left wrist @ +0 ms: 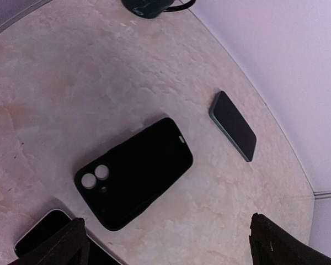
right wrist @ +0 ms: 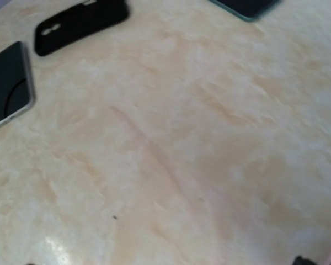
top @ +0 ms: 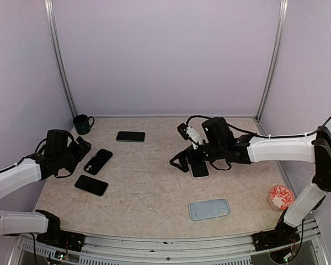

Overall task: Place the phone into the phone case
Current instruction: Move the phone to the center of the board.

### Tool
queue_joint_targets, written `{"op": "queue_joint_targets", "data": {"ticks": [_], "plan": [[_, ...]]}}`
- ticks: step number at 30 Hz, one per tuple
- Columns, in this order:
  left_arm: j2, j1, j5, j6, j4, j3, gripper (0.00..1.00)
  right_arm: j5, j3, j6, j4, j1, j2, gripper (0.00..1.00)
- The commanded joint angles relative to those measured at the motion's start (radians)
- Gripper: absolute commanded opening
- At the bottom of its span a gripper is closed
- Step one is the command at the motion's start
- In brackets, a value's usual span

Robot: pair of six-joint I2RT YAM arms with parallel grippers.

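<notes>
Lying flat at the table's (top: 154,193) left, black phone case (top: 97,161) slanting near-left to far-right, silver-edged phone (top: 91,185) just nearer, both grippers (top: 80,150) (top: 185,160) wide open and empty over mottled beige stone, pale lilac walls around.

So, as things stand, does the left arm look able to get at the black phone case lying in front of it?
Probably yes. The left gripper hangs open right beside the black phone case, which lies flat with bare table around it. The nearest phone lies apart from it, so nothing seems to block the way.
</notes>
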Motion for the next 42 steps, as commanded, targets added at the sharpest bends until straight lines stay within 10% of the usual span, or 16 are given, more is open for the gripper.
{"op": "queue_joint_targets", "data": {"ticks": [1, 42], "plan": [[0.05, 0.007, -0.157, -0.023, -0.08, -0.005, 0.99, 0.047, -0.071, -0.025, 0.134, 0.051, -0.023, 0.99], [0.198, 0.024, -0.085, 0.122, 0.245, -0.219, 0.99, 0.05, -0.191, 0.12, -0.119, 0.079, -0.21, 0.99]]}}
